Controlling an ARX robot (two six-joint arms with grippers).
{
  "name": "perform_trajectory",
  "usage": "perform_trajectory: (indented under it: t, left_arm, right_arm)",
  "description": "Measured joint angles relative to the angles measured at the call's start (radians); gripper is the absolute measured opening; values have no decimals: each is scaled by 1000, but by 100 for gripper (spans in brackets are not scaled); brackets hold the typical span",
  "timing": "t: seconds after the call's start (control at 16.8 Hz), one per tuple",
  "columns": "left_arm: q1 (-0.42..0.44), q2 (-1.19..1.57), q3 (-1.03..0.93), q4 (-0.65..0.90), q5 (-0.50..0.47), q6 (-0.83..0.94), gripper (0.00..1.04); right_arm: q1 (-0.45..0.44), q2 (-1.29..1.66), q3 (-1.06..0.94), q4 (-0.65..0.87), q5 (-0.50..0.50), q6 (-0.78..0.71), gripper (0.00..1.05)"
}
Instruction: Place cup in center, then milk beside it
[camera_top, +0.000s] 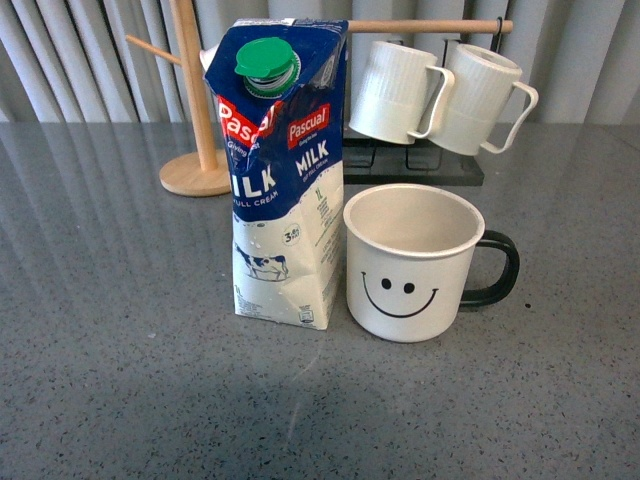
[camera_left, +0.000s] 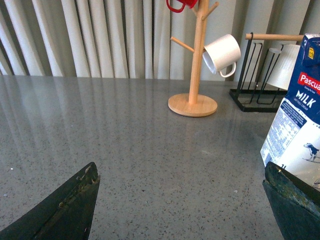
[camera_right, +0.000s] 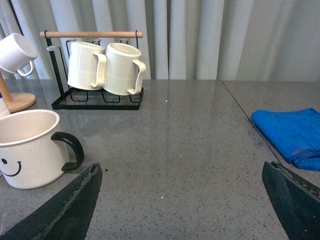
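The cup (camera_top: 412, 262), a wide white mug with a black smiley face and dark handle, stands upright near the middle of the grey table. The milk (camera_top: 283, 170), a blue and white carton with a green cap, stands upright close beside the cup, on its left in the front view. No arm shows in the front view. My left gripper (camera_left: 182, 200) is open over bare table, with the milk (camera_left: 299, 115) just beyond one fingertip. My right gripper (camera_right: 182, 200) is open and empty, with the cup (camera_right: 31, 147) off to one side of it.
A wooden mug tree (camera_top: 192, 100) stands behind the milk, with a small white cup (camera_left: 222, 54) hanging on it. A black rack (camera_top: 412, 160) holds two ribbed white mugs (camera_top: 440, 92). A blue cloth (camera_right: 292, 132) lies on the table in the right wrist view.
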Motion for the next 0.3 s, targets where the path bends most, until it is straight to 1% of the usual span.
perform_trajectory:
  t: [0.3]
  left_arm:
    - [0, 0, 0, 0, 0, 0, 98]
  right_arm:
    - [0, 0, 0, 0, 0, 0, 98]
